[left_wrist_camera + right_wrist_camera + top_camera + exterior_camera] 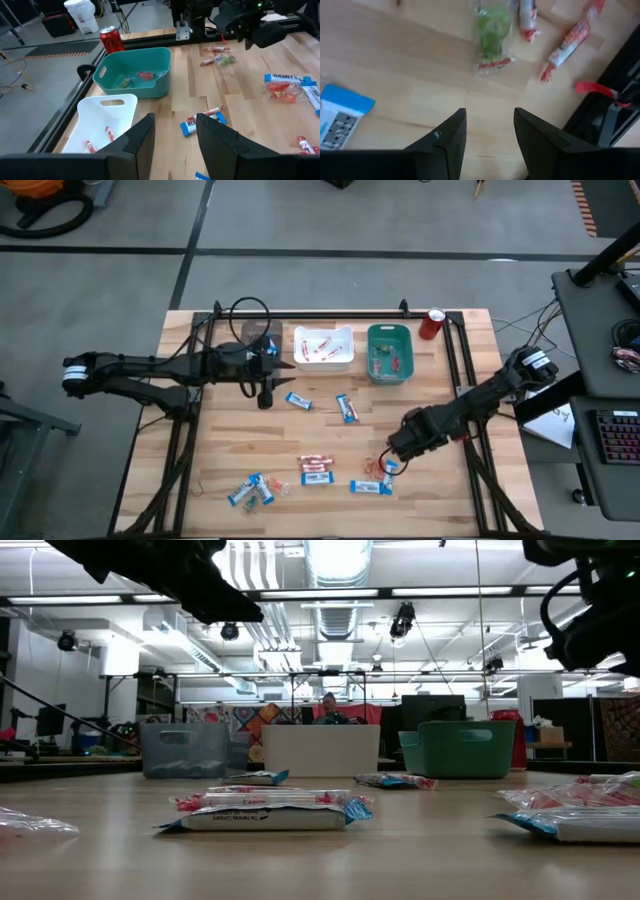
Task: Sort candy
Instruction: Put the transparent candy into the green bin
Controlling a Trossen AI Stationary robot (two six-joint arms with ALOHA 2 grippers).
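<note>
I read "HERSHEY'S" on a blue-and-white bar point(286, 77); the red can point(112, 39) shows Coca-Cola script. Candy point(318, 470) lies scattered on the tabletop point(230, 440). Left gripper point(266, 395) and right gripper point(428, 445) hover, fingers open, empty.

I see a pale wooden table point(330, 435) with light grain, framed by black rails. My 2 arms are dark, nearly black, each with a white band near the base. 3 bins sit at the far edge: a grey bin point(185, 748), a white bin point(324, 347) holding red-and-white pieces, and a teal bin point(390, 352) with red and green bits inside. A red soda can point(431, 324) stands beside it. Blue-and-white bars point(348, 408) and red-and-white bars point(317, 464) lie scattered. From the right wrist I see a green wrapped sweet point(492, 25) with red print.
</note>
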